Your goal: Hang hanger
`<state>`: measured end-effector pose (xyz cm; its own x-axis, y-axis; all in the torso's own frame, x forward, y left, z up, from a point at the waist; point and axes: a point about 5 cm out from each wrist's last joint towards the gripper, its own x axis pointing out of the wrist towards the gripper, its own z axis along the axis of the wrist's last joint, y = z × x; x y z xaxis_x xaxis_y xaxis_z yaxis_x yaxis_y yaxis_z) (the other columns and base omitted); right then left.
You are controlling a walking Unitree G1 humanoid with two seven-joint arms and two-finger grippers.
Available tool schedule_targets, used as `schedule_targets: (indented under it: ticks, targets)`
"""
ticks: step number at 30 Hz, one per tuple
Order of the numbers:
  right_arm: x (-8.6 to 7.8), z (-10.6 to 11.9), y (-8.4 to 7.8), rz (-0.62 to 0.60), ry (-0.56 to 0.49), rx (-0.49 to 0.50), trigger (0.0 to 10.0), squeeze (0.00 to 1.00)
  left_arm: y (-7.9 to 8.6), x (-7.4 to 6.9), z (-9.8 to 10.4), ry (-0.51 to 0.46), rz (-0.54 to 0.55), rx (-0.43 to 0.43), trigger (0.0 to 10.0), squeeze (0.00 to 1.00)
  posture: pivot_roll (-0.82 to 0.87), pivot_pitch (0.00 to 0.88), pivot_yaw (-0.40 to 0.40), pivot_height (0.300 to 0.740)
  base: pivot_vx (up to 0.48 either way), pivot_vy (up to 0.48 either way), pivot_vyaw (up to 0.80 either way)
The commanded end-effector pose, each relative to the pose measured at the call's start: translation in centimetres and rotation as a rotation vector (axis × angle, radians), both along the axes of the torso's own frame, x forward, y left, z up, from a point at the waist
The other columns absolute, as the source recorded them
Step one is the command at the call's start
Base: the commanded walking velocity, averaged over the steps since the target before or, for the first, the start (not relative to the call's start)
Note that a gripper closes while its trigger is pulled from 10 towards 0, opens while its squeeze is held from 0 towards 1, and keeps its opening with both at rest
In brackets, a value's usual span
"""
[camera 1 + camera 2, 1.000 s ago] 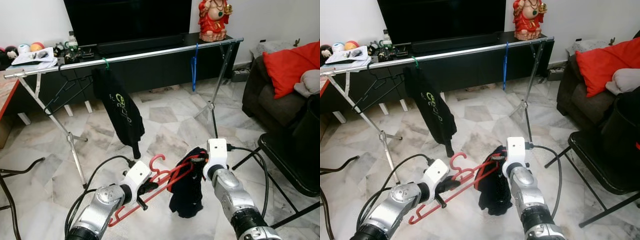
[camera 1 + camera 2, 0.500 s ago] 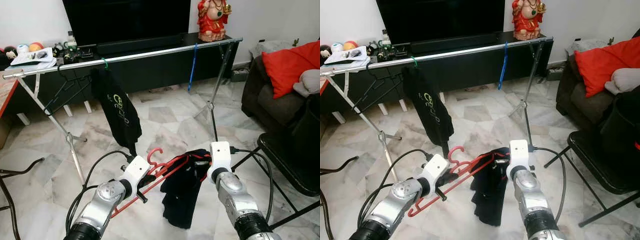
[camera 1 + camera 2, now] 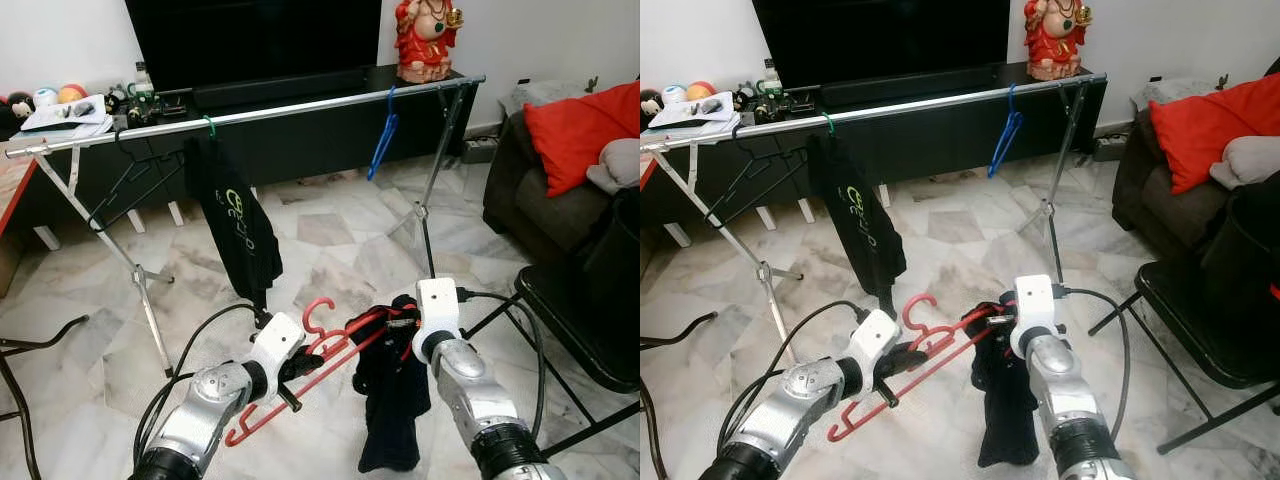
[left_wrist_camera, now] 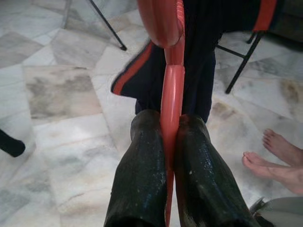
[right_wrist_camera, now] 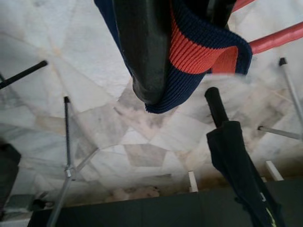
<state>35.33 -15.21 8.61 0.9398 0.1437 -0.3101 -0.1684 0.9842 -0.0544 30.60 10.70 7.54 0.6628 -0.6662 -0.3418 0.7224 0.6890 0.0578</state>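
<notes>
A red hanger [image 3: 325, 343] lies slanted low over the floor, and my left gripper [image 3: 298, 368] is shut on its bar; the left wrist view shows both fingers [image 4: 142, 156] pinching the red bar [image 4: 171, 85]. A dark navy garment [image 3: 392, 400] with orange-red trim droops from the hanger's right end. My right gripper [image 3: 402, 322] is shut on its ribbed collar [image 5: 199, 49]. Beyond them stands the silver clothes rail [image 3: 250, 113], carrying a black shirt [image 3: 238, 225], black hangers [image 3: 130, 175] and a blue hanger [image 3: 381, 140].
A black folding chair [image 3: 575, 310] and a dark sofa with a red cushion [image 3: 580, 125] stand at the right. A black TV console [image 3: 300, 90] with a red statue [image 3: 428, 38] runs behind the rail. A person's bare feet [image 4: 277, 153] rest on the marble floor.
The garment has swung to the right and now hangs down longer under my right gripper. The red hanger has stayed at about the same height. The blue hanger on the rail has swung.
</notes>
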Motion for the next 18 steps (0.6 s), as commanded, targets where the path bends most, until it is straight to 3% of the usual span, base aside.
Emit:
schedule_targets:
  ticks: [1,10,18]
  targets:
    - [0.6,1.2,0.2,0.011,-0.045,-0.007,10.0,0.0,0.4,-0.1,0.3,-0.003,-0.003,-0.011,10.0,0.0,0.06,0.066,0.043,0.74,0.0,0.0,0.0]
    - [0.9,1.5,-0.2,0.007,-0.055,-0.04,10.0,0.0,0.5,-0.3,0.3,0.011,-0.026,-0.012,10.0,0.0,0.06,0.067,0.044,0.74,0.0,0.0,0.0]
    - [0.5,1.3,1.4,0.091,-0.036,-0.02,10.0,0.0,0.5,0.1,0.4,-0.011,0.002,0.009,10.0,0.0,0.06,0.068,0.044,0.74,0.0,0.0,0.0]
